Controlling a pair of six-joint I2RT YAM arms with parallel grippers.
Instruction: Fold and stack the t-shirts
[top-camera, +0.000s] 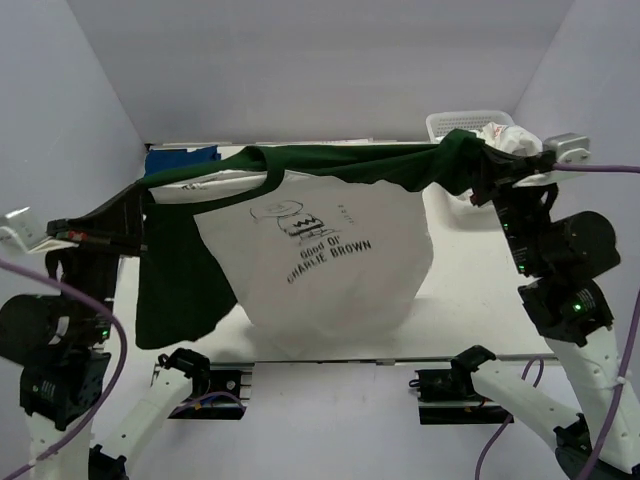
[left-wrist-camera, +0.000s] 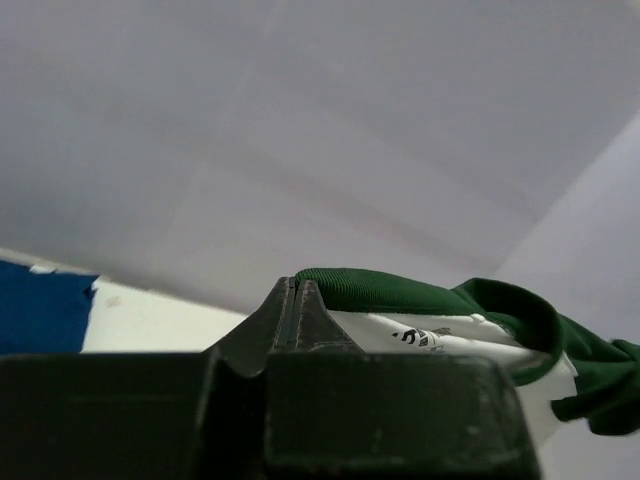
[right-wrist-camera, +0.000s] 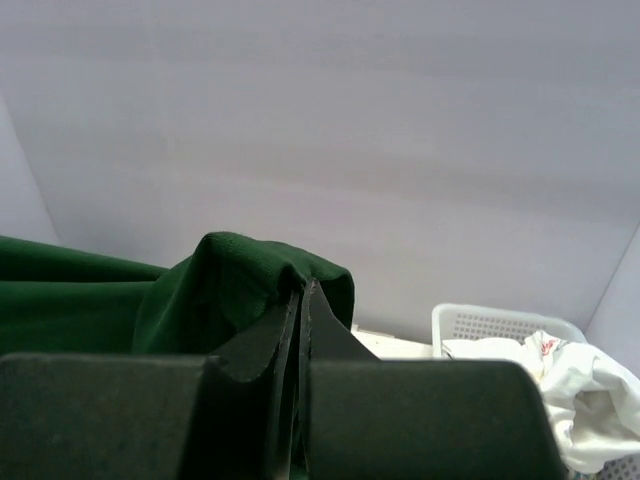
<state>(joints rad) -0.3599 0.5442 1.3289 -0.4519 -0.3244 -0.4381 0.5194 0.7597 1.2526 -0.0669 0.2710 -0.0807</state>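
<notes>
Clamping a t-shirt (top-camera: 330, 270) are left tool (left-wrist-camera: 293, 287) and right tool (right-wrist-camera: 303, 292); basket (right-wrist-camera: 490, 322) holds white shirts (right-wrist-camera: 590, 385).

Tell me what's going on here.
Both arms hold the white-and-green t-shirt spread in the air above the table. The left gripper is shut on one end, the right gripper on the other. A dark blue shirt lies at the table's far left; white cloth sits in the basket far right.

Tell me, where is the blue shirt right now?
In the overhead view, the blue shirt lies at the far left of the table, just behind the held-up green-and-white shirt.
</notes>
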